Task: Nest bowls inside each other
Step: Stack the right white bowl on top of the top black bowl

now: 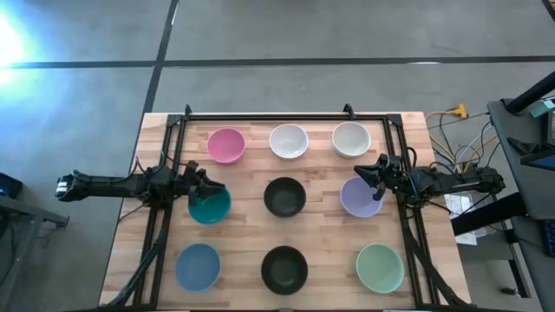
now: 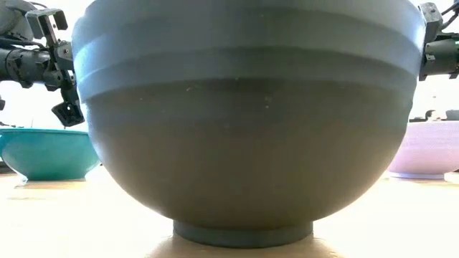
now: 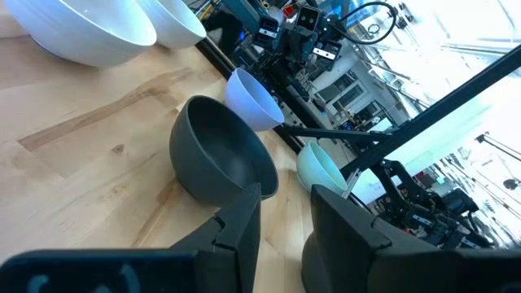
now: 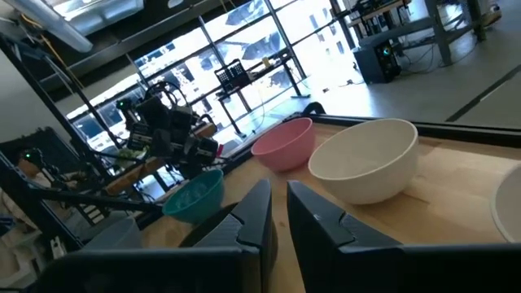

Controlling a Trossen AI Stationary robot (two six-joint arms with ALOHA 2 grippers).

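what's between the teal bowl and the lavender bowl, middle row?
One black bowl, in line between the teal bowl and the lavender bowl, apart from both with bare wood either side. Clearest in the high view.

Nine small round bowls sit upright and apart on the wooden table (image 1: 251, 238), in three rows of three. Along the far edge stand the pink bowl (image 1: 225, 145) at the left, a white bowl (image 1: 289, 140) in the middle and a second white bowl (image 1: 351, 139) at the right. The middle row holds the teal bowl (image 1: 210, 206), a black bowl (image 1: 284, 197) and the lavender bowl (image 1: 360, 198). Along the near edge are the blue bowl (image 1: 198, 266), a second black bowl (image 1: 284, 269) and the pale green bowl (image 1: 380, 268).
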